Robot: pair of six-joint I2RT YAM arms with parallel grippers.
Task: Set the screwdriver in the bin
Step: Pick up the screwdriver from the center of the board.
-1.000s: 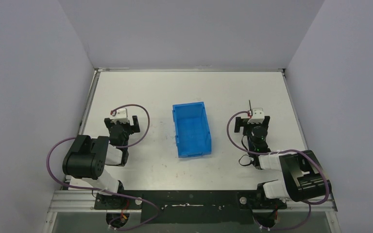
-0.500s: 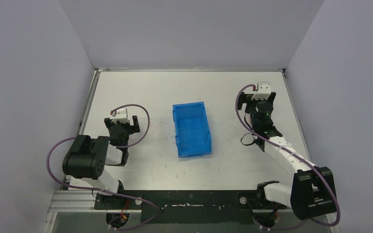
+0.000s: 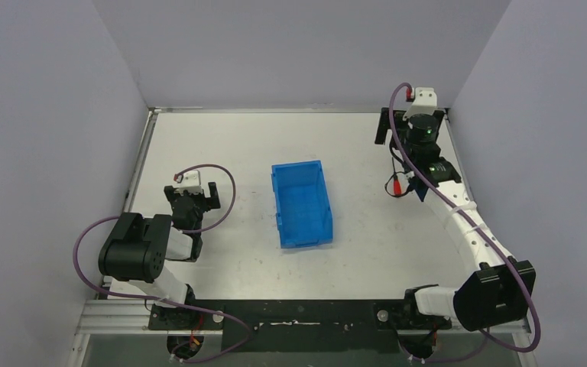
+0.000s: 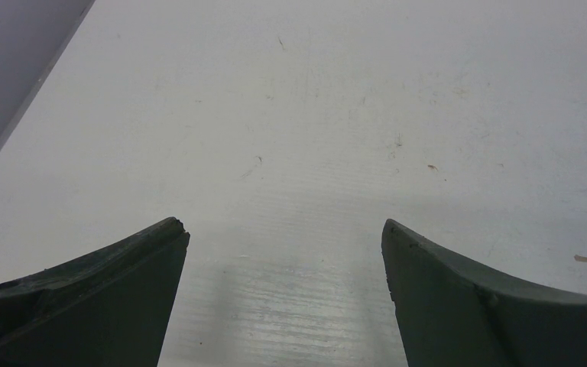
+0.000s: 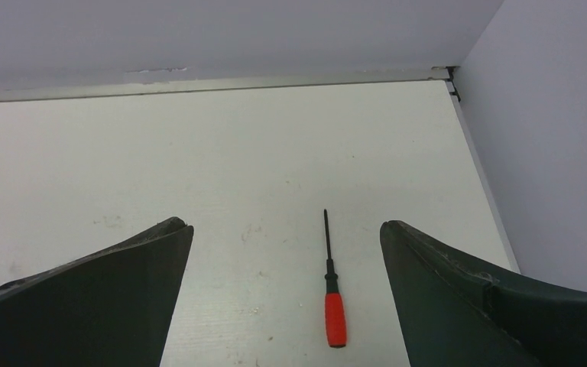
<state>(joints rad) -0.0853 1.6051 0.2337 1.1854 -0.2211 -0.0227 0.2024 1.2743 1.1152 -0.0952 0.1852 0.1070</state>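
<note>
Enclosure: pale walls (image 3: pixel 298 53) on three sides of a white surface (image 3: pixel 222 145), scuffed in places.

The right arm (image 3: pixel 466 222) was stretched out along the right wall, reaching toward the far right corner. The left arm (image 3: pixel 141 256) was folded up near its base on the left side, wrist low over the surface. The purple cables (image 3: pixel 225 187) looped off both arms.

The bin (image 3: pixel 303 200) was blue and open-topped with a ribbed floor. It sat upright about mid-surface between the two arms, long side running near-to-far, slightly skewed. Neither arm touched it.

The left hand (image 4: pixel 284 225) was released, fingers spread wide, only bare surface between them. The right hand (image 5: pixel 284 227) was also released, fingers spread wide above the surface, grasping nothing.

The screwdriver (image 5: pixel 330 279) lay flat on the surface in the far right area, outside the bin and well apart from it. In the right wrist view it sat in the gap between the fingers, closer to the right one, touching neither. Red handle was toward the camera, thin black shaft pointing at the far wall. In the top view I couldn't pick it out for sure near the right arm.
</note>
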